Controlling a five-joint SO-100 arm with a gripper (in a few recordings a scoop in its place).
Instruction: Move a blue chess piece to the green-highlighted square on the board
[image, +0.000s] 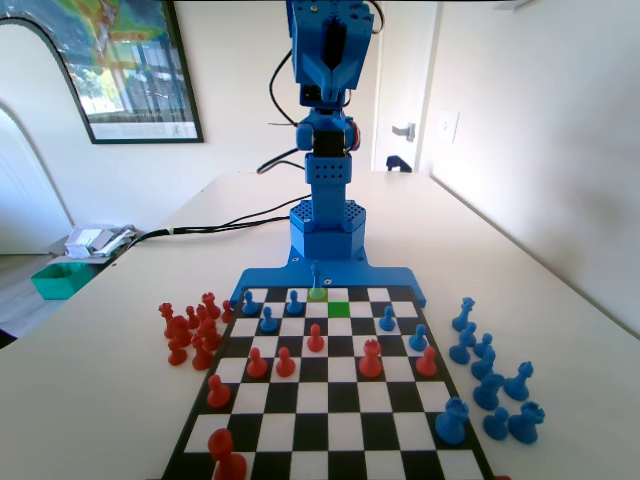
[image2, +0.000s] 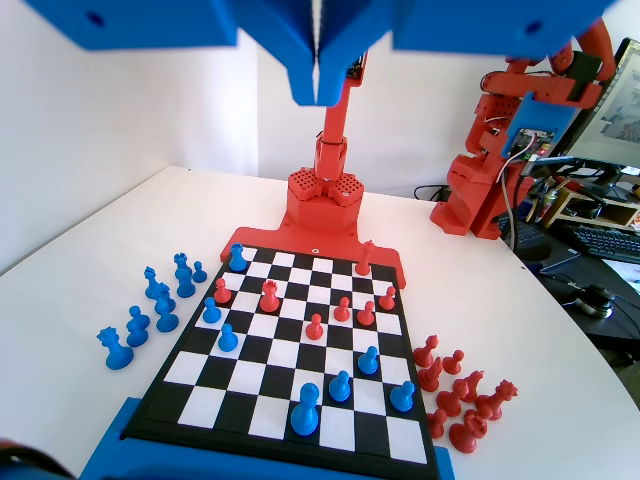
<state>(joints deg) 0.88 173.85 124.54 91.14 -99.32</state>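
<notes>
The slim blue chess piece (image: 316, 279) stands on the paler yellow-green square (image: 317, 294) in the board's far row, just in front of the arm's base. The bright green-highlighted square (image: 339, 310) lies one row nearer and one column to the right in the fixed view, with nothing on it. My gripper (image: 333, 60) is raised high above the far end of the board (image: 300, 400). In the wrist view the gripper (image2: 318, 70) hangs at the top with its jaws pressed together and nothing between them. The blue chess piece (image2: 305, 408) shows far below in the near row.
Blue pawns (image: 268, 320) and red pieces (image: 371, 357) stand scattered on the board. In the fixed view, captured red pieces (image: 190, 330) cluster off the left edge and blue ones (image: 490, 370) off the right edge. Cables and a green box (image: 60, 280) lie far left.
</notes>
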